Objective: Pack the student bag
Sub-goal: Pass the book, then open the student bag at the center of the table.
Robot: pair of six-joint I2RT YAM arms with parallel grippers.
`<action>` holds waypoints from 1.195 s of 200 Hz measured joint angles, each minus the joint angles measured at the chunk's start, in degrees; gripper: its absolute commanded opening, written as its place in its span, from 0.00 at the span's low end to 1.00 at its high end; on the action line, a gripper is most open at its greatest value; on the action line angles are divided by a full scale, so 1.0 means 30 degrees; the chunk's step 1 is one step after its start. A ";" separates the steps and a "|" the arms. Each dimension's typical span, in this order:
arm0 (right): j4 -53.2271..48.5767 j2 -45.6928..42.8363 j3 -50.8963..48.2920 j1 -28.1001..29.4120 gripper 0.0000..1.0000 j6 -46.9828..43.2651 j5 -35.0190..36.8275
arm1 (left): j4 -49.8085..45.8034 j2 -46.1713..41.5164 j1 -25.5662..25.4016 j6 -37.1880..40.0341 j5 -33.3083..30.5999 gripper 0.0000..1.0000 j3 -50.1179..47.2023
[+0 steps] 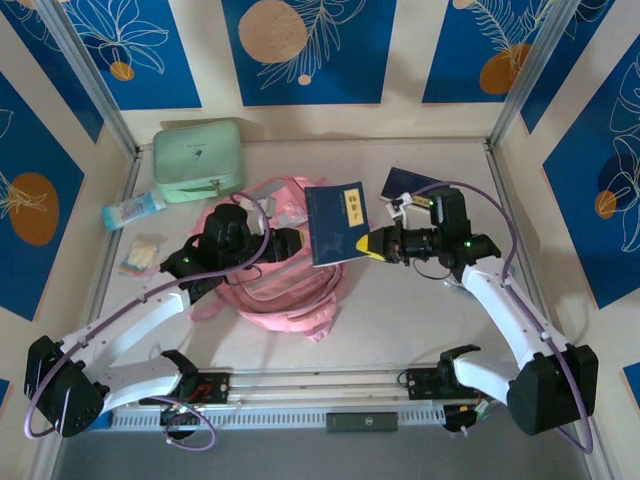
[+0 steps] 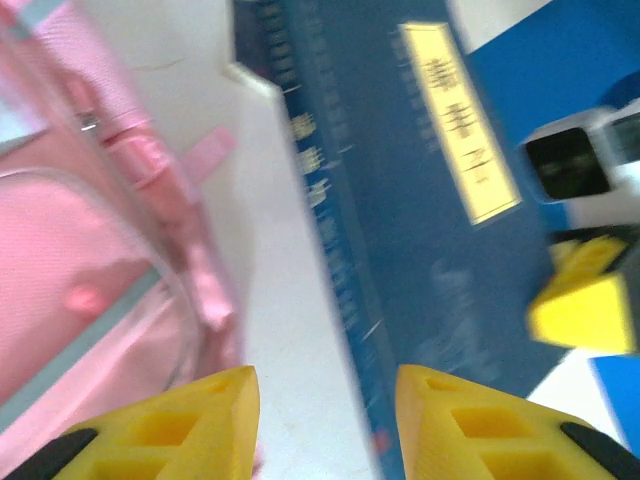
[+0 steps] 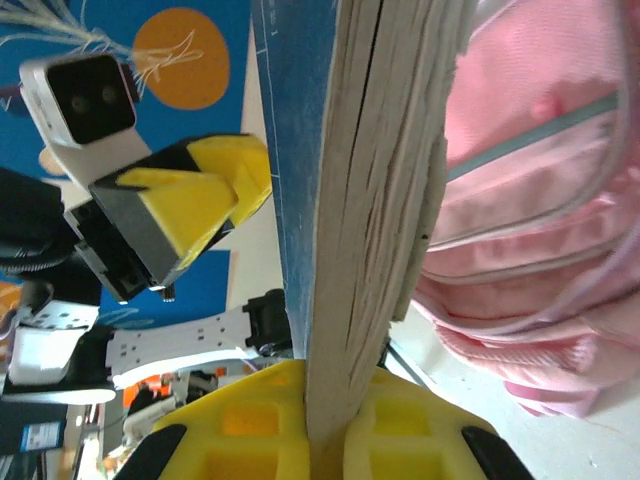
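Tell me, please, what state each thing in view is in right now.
blue book: closed, held up by one edge
right tool: shut on the blue book
left tool: open, holding nothing
student bag: lying slumped on the table
mint green case: closed, lying flat

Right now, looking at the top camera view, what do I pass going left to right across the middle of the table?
small packet → pink backpack → blue book → right gripper, its jaws shut on the book's right edge.
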 measured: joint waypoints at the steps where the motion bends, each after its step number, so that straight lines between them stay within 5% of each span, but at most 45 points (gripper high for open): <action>1: -0.0138 -0.0029 0.0036 -0.0058 0.00 -0.0066 0.0051 | -0.0102 0.0000 -0.0007 0.0066 -0.0036 0.43 0.0029; 81: -0.5727 -0.0532 0.0852 -0.2892 0.00 -0.2259 0.2492 | -0.6768 0.4131 -0.2557 0.7155 -0.5187 0.59 0.1355; 178: -0.5778 -0.0707 -0.0138 -0.4707 0.00 -0.2251 0.2259 | -0.5384 0.9034 -0.4393 1.1417 -0.9275 0.70 0.2645; 209: -0.5683 -0.0714 -0.0160 -0.4940 0.00 -0.2244 0.1953 | -0.4932 1.0010 -0.4393 1.1795 -1.0040 0.65 0.2834; 239: -0.5581 -0.0714 -0.0226 -0.5056 0.00 -0.2244 0.1880 | -0.4524 1.0302 -0.4524 1.2072 -1.0593 0.37 0.2907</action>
